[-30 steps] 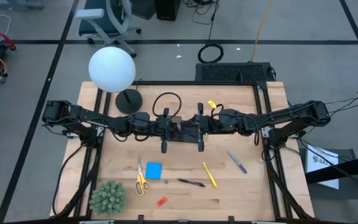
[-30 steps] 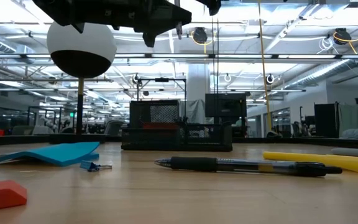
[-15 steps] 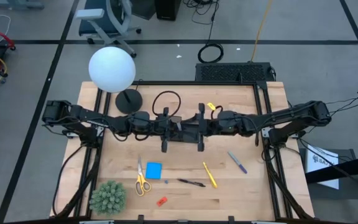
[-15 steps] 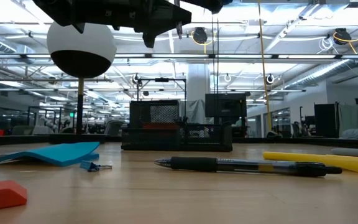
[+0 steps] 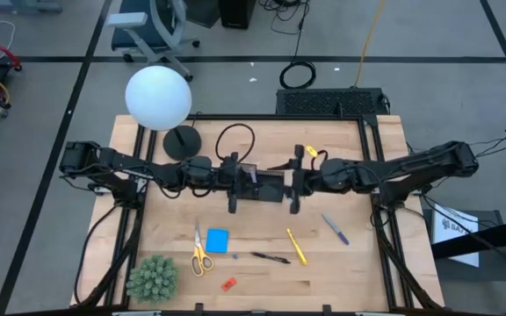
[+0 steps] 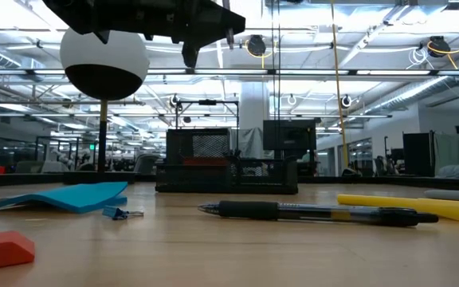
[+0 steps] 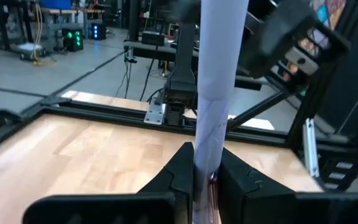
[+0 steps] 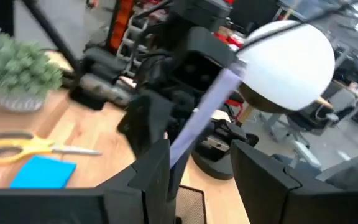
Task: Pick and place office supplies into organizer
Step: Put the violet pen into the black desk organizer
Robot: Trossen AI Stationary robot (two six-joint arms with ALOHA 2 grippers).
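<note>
My left gripper [image 5: 246,178] reaches level from the table's left over the middle and is shut on a pale purple pen [image 7: 216,74]. The pen stands up in front of my right gripper [image 5: 292,181], which faces it from the right with its fingers open [image 8: 197,155]. The pen's free end [image 8: 188,140] is clear of those fingers. The black organizer [image 6: 225,163] stands on the table beneath both grippers [image 5: 269,191]. Yellow-handled scissors [image 5: 200,254], a blue note pad [image 5: 217,240], a black pen [image 5: 271,258], a yellow pen [image 5: 297,246], a bluish-purple pen [image 5: 335,228] and a red piece [image 5: 228,283] lie on the near half. My left gripper pinches the pen's lower end [image 7: 202,163] between its two fingers. The fingers come level from the table's left and lie across the pen. The pen rises from between the fingertips, clear of the table and above the organizer. My right gripper: no finger touches the pen's free end.
A lamp with a white globe [image 5: 158,98] and round black base [image 5: 182,142] stands at the far left, with a looped black cable [image 5: 235,140] beside it. A green spiky plant [image 5: 153,277] sits at the near left corner. A small binder clip [image 6: 122,213] lies by the note pad.
My right gripper has opened and drawn back a little toward the table's right edge, rolling its wrist. The pale purple pen stays in my left gripper, which has kept its place and rolled slightly.
</note>
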